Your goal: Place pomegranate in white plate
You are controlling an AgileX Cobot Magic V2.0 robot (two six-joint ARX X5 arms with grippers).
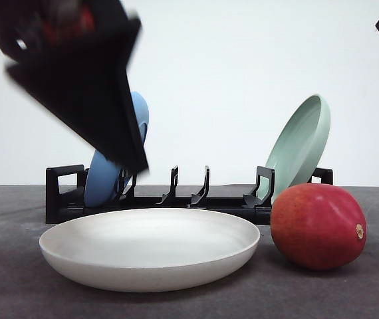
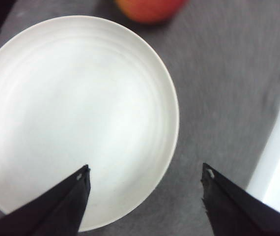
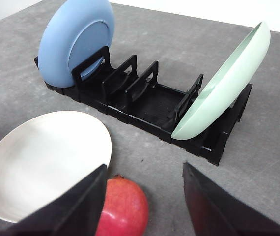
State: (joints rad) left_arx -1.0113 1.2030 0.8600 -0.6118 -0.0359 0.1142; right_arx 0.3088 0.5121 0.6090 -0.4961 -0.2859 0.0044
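Pomegranate (image 1: 318, 226) sits on the grey table (image 1: 16, 292), just to the right of the white plate (image 1: 149, 249) as I look forward, close to the rim but not in it; whether they touch I can't say. The plate holds nothing. Behind both stands the black rack (image 1: 176, 199) with a blue plate (image 1: 113, 169) upright at its left end and a pale green plate (image 1: 299, 146) leaning at its right end. Left gripper (image 2: 145, 179) hangs above the white plate, jaws spread wide with nothing between them; in the front view it is a dark blurred mass, so I judge it in motion. Right gripper (image 3: 142, 184) is likewise spread and carrying nothing; from its wrist camera the fruit lies low in the frame, partly behind one finger (image 3: 81, 206), so I read the arm as above and slightly back from it, not yet down on it. My judgement: the grasp has not begun, this is the approach stage. The right arm is the nearer one to the fruit. Next move calls for centring the open jaws over the fruit, descending until the fingers straddle its widest part, then closing firmly. The skin is smooth and rounded, so a shallow or off-centre pinch may let it roll or squirt out. After that, lift and carry over the rim.
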